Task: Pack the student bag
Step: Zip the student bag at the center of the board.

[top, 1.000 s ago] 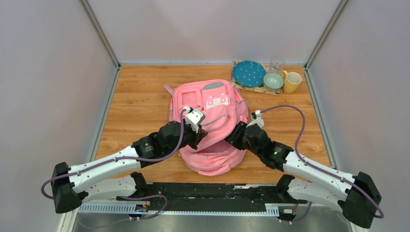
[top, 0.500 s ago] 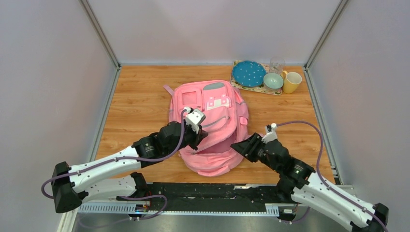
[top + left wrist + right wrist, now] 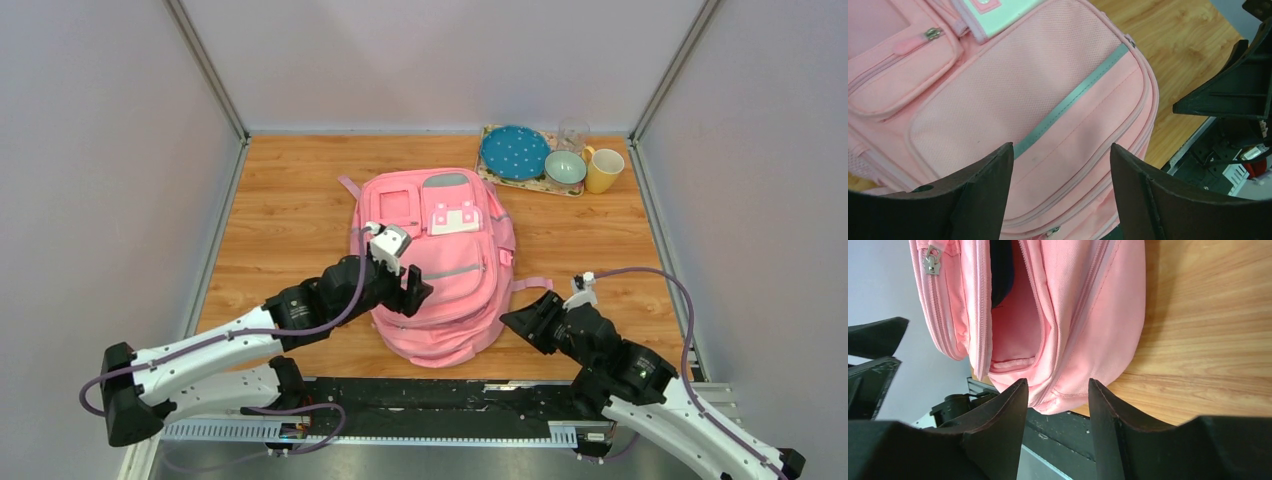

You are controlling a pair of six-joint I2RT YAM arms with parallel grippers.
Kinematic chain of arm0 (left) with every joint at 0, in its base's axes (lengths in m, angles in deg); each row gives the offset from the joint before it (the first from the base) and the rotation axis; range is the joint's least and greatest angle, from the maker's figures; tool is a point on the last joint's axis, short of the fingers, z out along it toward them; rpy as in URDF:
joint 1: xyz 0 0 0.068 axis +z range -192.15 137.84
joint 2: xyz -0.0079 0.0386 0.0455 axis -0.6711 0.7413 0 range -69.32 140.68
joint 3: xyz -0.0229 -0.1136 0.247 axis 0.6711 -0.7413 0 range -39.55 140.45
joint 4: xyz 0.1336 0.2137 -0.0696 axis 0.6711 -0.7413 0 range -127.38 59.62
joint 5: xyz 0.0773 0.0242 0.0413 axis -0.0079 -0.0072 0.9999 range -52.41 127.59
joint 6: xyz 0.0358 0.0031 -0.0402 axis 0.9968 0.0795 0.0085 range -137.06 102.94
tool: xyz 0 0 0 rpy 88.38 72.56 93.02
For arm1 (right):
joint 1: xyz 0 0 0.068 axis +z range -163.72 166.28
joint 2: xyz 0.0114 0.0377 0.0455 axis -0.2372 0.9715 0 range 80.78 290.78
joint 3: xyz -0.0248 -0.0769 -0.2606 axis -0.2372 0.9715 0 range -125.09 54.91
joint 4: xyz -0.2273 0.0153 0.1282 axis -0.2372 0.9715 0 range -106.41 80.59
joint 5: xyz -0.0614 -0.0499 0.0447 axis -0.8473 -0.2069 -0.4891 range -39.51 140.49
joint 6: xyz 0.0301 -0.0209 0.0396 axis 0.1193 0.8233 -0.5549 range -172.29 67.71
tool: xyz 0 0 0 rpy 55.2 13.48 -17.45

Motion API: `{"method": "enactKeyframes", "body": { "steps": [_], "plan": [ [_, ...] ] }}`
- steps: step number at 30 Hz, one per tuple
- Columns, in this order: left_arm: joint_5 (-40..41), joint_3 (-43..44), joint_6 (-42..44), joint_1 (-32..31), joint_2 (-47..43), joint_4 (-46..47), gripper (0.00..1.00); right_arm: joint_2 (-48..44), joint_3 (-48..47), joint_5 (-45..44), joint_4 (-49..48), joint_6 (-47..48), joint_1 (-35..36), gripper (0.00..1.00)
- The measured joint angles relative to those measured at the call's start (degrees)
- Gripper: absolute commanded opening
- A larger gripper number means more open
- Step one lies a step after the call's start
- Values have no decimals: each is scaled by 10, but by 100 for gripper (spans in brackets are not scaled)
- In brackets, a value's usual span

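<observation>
Gaping wide and empty, both sets of jaws: the left gripper (image 3: 1060, 160) hovers over the student bag (image 3: 445, 255) near its grey strip (image 3: 1073, 100), having barely moved. The right gripper (image 3: 522, 320) has retreated from the bag's side to its 4 o'clock, clear of it. The bag lies flat mid-table (image 3: 290, 200). A dark shape (image 3: 1000, 270) sits inside its open mouth, and I can't make out what it is.
</observation>
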Motion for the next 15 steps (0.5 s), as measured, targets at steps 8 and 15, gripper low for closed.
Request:
{"method": "enactKeyframes", "body": {
  "steps": [8, 15],
  "plan": [
    [119, -49, -60, 9, -119, -80, 79, 95, -84, 6, 16, 40, 3, 46],
    [75, -144, -108, 130, -168, -109, 78, 136, -92, -38, -18, 33, 115, 46]
  ]
}}
